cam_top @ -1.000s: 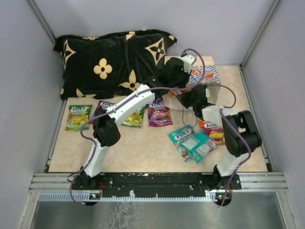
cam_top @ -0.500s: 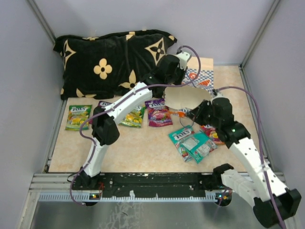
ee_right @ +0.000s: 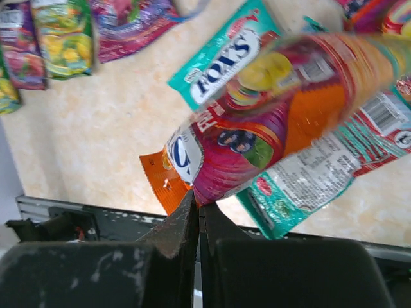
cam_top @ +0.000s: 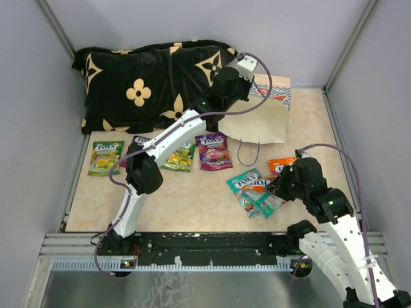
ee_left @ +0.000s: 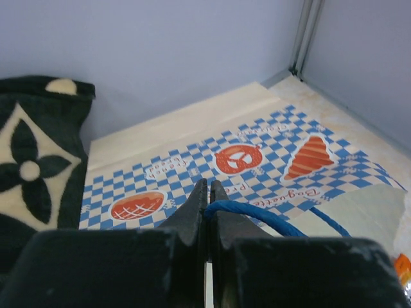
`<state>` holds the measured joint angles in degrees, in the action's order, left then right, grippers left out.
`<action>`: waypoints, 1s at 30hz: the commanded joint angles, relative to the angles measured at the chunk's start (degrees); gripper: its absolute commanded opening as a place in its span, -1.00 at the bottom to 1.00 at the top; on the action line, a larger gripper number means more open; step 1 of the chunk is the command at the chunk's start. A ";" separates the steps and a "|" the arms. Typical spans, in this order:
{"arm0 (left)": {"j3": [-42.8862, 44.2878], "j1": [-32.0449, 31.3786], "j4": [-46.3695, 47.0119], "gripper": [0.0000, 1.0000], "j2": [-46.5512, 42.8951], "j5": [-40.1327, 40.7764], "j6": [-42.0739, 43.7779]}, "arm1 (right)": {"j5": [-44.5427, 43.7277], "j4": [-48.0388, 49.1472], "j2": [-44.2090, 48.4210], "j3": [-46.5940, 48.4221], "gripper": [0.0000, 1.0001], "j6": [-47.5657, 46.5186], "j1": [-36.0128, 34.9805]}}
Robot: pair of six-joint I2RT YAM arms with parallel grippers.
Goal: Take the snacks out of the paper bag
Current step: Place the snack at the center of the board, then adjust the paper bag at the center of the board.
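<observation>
Your right arm has drawn back from the paper bag [cam_top: 260, 122] toward the near right edge of the table [cam_top: 192, 199], while the bag hangs tilted near the far right corner. Your right wrist view shows the right gripper [ee_right: 196, 205] pinched shut on the corner of an orange snack packet [ee_right: 276, 122], held above the teal packets [ee_right: 218, 58]. The left wrist view shows the left gripper [ee_left: 205, 192] clamped on the bag's blue cord handle [ee_left: 257, 215].

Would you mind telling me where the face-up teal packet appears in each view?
Top external: teal packet lies right of centre, near the front.
Left wrist: not in it.
Right wrist: upper middle, partly behind the orange packet.
Shared landmark: magenta packet.
</observation>
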<state>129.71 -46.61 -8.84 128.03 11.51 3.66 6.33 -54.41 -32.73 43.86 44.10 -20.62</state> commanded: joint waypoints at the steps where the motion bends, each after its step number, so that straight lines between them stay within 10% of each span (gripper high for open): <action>1: 1.05 0.12 12.91 -1.00 -1.01 1.94 3.00 | -2.66 0.73 0.00 -2.34 -0.90 -2.65 -0.21; 12: 4.99 0.12 23.55 -1.00 1.37 4.27 12.29 | -6.65 4.23 -1.16 4.92 0.44 -6.10 -0.38; 30: 5.28 0.34 28.88 -1.00 1.82 2.58 17.63 | -8.60 44.79 -21.44 6.18 0.64 -29.89 -0.47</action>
<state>132.84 -46.50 16.82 129.27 14.87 20.51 -1.23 -19.97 -53.01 46.24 23.09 -20.62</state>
